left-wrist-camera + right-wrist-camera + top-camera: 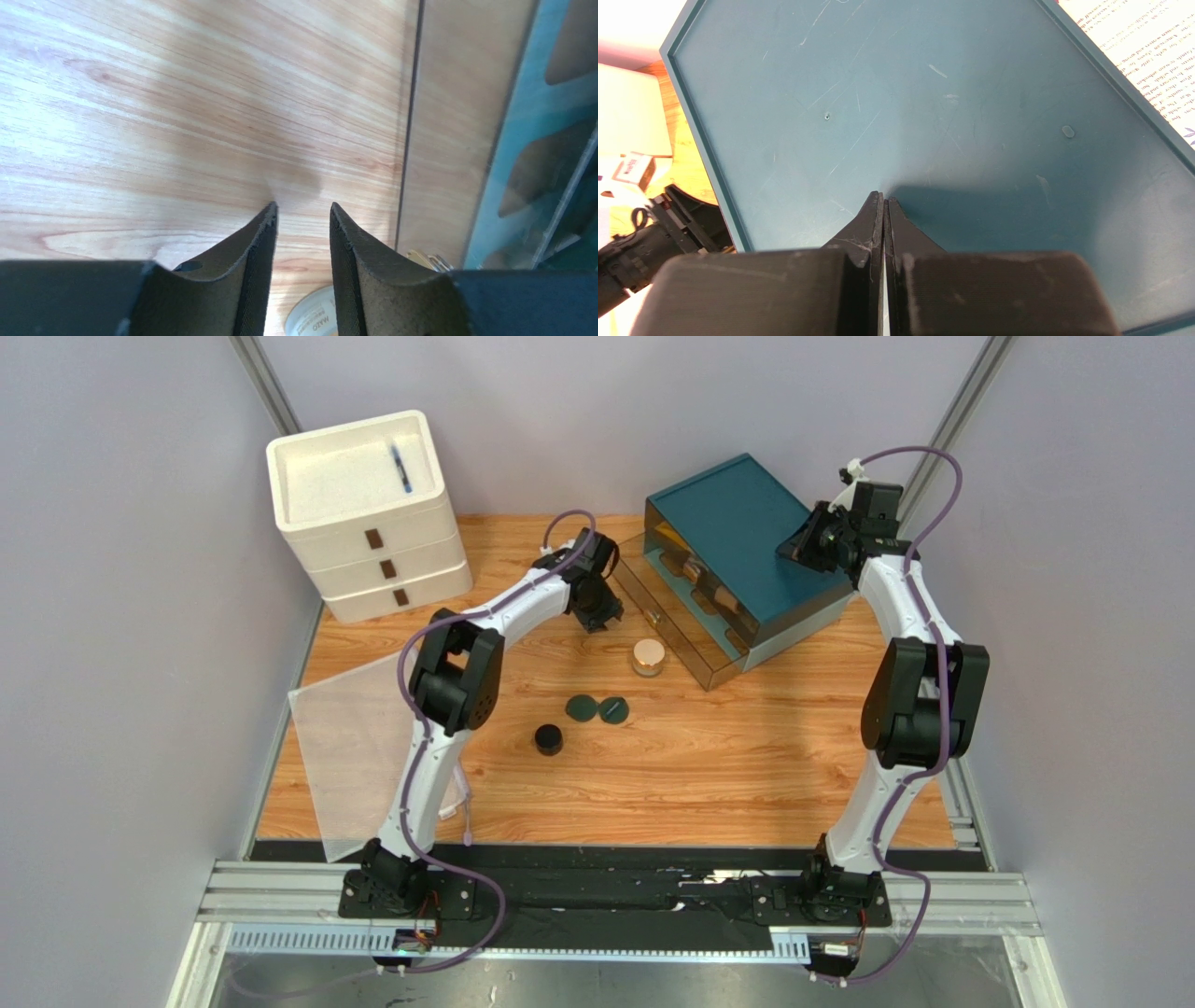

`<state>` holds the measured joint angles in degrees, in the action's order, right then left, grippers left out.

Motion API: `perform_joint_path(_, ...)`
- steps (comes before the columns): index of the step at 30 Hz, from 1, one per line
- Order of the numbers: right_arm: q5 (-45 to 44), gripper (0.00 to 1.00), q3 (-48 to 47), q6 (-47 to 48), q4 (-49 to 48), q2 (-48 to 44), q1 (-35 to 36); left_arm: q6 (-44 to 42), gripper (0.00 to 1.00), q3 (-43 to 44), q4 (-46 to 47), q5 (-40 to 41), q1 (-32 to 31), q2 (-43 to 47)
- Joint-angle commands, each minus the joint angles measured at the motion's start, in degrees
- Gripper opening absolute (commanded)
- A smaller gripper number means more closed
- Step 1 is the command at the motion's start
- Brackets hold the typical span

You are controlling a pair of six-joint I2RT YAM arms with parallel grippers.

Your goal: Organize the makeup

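**Top view**
- The left claw [303,207] sits beneath its wrist housing, so its fingertips cannot be read.
- The right claw [884,201] is masked by its own wrist.
- The items inside the clear drawer [671,633] of the teal organizer [744,518] are too small to identify or count.

**Left wrist view**
- At 6 o'clock, a jar [314,320] is cut off by the bottom edge and partly covered by the claw fingers [256,266]. Only a pale lettered top shows.
- At 3 o'clock, the organizer is blurred and cropped.

**Right wrist view**
- At 1 o'clock, a printed sheet [1137,42] is cropped, and its text is too small to read.
- At 8 o'clock, the left arm [647,238] runs off the edge.
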<state>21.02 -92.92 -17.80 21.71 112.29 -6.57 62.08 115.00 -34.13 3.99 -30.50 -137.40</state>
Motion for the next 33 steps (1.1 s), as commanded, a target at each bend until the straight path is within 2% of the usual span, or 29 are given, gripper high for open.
perform_joint_path(1,-8.36,0.00,7.76,3.56,20.91,10.93,0.68,-2.49,0.41,-1.44,-0.60,1.03,-0.70,4.69)
perform_joint_path(6,-8.36,0.00,7.85,3.65,21.00,10.93,0.68,-8.11,0.42,-0.48,5.02,-1.61,-0.87,4.95)
perform_joint_path(10,-8.27,0.00,8.02,3.65,20.83,10.76,0.68,-13.29,0.48,0.93,5.13,-1.09,-0.88,6.44)
perform_joint_path(13,-8.18,0.00,8.11,3.65,20.91,10.67,0.68,-19.44,0.56,1.10,4.07,-1.09,-0.88,8.55)
perform_joint_path(19,-8.36,0.00,8.29,3.91,21.00,10.23,0.68,-35.08,0.61,-2.41,1.08,-3.63,-0.88,14.16)
perform_joint_path(22,-8.27,0.00,8.37,3.91,20.91,10.23,0.68,-42.46,0.62,-7.57,-1.37,-6.01,-0.88,17.94)
perform_joint_path(25,-8.27,0.00,8.37,3.74,20.91,10.23,0.68,-45.11,0.62,-13.81,-4.53,-7.33,-0.96,22.17)
perform_joint_path(30,-8.18,0.00,8.46,3.83,20.82,10.32,0.68,-45.74,0.63,-27.18,-7.61,-5.57,-0.96,31.99)
perform_joint_path(33,-8.18,0.00,8.64,3.83,20.82,10.23,0.68,-43.29,0.63,-35.52,-9.99,-5.83,-0.96,36.66)
